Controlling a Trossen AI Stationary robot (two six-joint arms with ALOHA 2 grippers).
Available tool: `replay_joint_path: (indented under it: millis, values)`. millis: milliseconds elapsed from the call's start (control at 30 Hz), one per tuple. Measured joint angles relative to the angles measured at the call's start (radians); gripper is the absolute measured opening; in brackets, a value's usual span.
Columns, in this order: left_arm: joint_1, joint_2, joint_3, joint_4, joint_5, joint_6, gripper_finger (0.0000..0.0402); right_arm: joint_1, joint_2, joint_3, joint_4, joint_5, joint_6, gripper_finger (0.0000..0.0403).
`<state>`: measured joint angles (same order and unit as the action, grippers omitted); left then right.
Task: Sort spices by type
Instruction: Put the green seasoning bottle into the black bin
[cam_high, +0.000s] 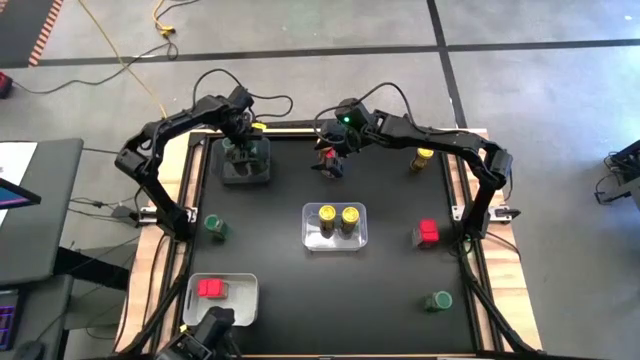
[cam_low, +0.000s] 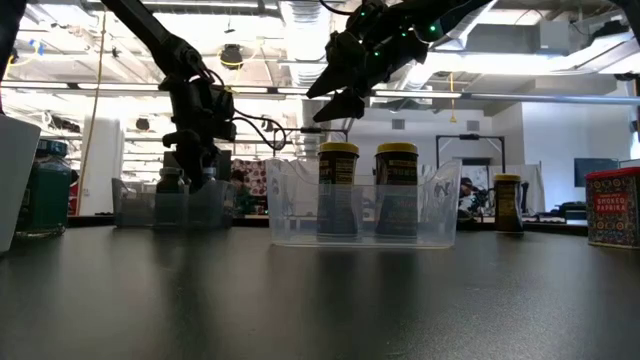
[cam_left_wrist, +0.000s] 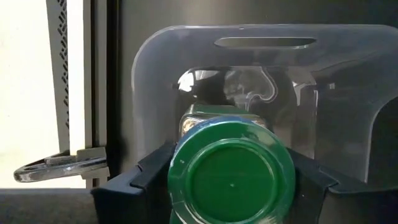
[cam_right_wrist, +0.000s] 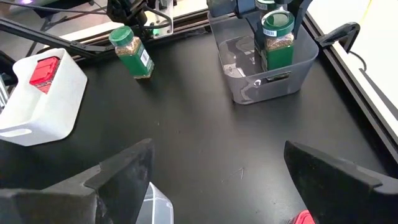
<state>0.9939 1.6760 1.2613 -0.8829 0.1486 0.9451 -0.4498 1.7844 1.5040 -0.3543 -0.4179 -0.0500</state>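
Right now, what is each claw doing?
Left claw: closed on round green-lidded spice jar over grey bin.
Right claw: open, empty.

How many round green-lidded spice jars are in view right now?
4: one round green-lidded spice jar in the left gripper over the grey bin, one in the bin, one at the table's left edge, one near right.

Both arms are showing as dark, near-black jointed tubes with rounded housings at each joint. Thin black cables are looping above the left arm (cam_high: 165, 135) and over the right arm (cam_high: 450, 140). A small green light is glowing near the right arm's wrist. The right hand (cam_right_wrist: 217, 180) is showing two broad, flat, matte black fingers (cam_right_wrist: 118, 177) with angular edges.
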Motion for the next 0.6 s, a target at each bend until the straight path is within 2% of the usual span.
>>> replay_joint_path:
  millis: [600]
  values:
    - [0.000,0.000,0.000,0.000,-0.004,-0.007,0.0216,0.005,0.000,0.000,0.001,0.000,-0.001,0.0386]
